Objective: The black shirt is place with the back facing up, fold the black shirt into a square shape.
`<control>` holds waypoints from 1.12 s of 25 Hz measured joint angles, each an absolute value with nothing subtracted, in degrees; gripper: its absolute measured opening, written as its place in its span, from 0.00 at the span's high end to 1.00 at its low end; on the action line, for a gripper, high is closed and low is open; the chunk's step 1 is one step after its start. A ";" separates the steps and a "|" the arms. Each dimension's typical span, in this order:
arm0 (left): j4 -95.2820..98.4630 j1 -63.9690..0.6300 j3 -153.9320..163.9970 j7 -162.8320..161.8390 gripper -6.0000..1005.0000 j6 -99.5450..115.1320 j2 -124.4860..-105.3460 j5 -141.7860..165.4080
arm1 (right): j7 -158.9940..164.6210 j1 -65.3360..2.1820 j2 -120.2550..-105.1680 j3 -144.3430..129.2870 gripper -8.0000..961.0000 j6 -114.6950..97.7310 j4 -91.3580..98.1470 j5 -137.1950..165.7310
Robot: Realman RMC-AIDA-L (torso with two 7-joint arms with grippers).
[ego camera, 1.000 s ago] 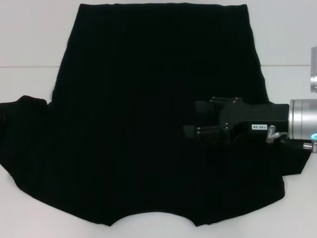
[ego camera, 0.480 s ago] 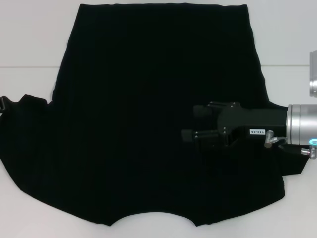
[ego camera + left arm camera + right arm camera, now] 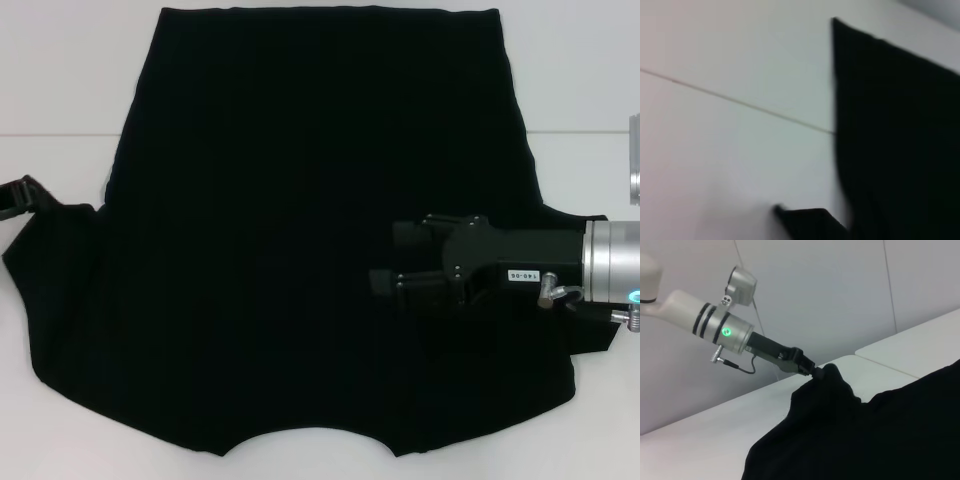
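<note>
One black shirt (image 3: pixel 300 230), hem pointing away

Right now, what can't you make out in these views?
- Head view: left gripper is cut off by the frame edge.
- Right wrist view: left gripper's fingers are buried in the shirt sleeve.
- Head view: right gripper is black on black; finger gap unclear.
- Left wrist view: blurred; own fingers not identifiable.

black shirt (image 3: pixel 895 140) edge on white table (image 3: pixel 730 150) — thin seam line (image 3: pixel 740 101) crossing
</note>
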State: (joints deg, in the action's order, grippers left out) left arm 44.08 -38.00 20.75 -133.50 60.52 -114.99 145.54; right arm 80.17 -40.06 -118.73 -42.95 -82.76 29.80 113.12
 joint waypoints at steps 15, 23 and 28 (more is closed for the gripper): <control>41.51 -40.08 23.17 -127.49 1.00 64.66 -115.63 139.63 | 80.16 -39.90 -118.51 -42.98 0.05 -83.36 29.82 113.02; 41.62 -41.00 30.32 -123.51 1.00 66.76 -117.27 138.89 | 79.93 -39.60 -118.39 -42.98 0.05 -83.35 29.72 113.00; 41.79 -40.90 32.84 -120.60 1.00 67.43 -117.96 138.80 | 79.75 -39.18 -118.30 -42.98 0.05 -83.35 29.73 112.34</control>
